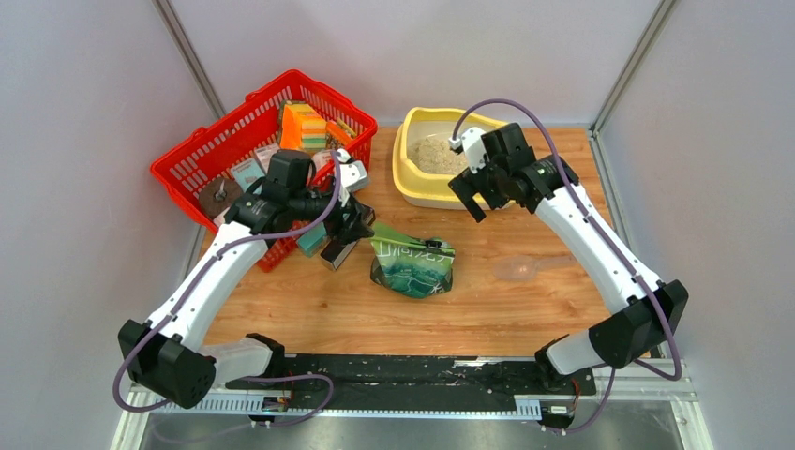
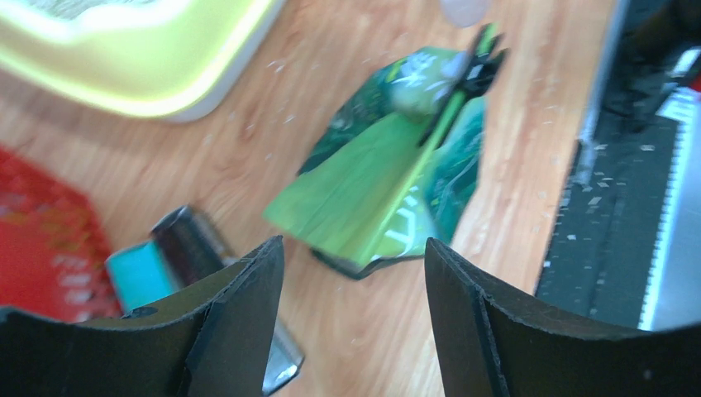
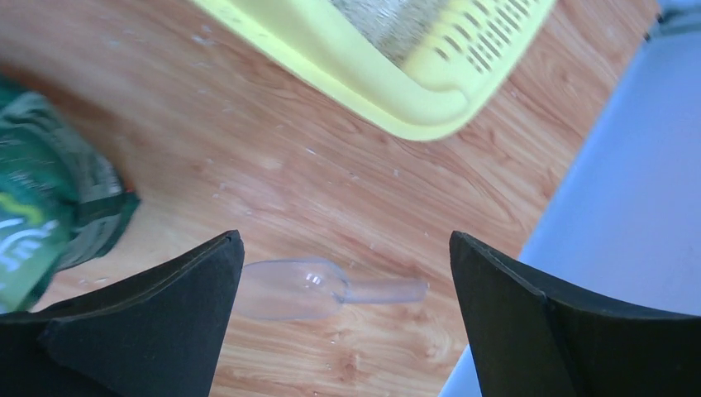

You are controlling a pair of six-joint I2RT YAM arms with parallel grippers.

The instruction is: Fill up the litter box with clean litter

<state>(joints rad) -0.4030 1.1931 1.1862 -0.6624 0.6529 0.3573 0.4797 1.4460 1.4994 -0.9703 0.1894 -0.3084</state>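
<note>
The pale yellow litter box stands at the back of the table with a heap of beige clean litter in its basin; its rim and perforated strip show in the right wrist view, and its edge in the left wrist view. My right gripper hangs open just in front of the box, with nothing between its fingers. My left gripper is open and empty too, just left of the green litter bag, which lies clipped on the wood.
A clear plastic scoop lies on the wood right of the bag. A red mesh basket full of items stands at the back left, behind the left arm. A teal-and-black packet lies beside the left fingers. No grains are scattered over the wood.
</note>
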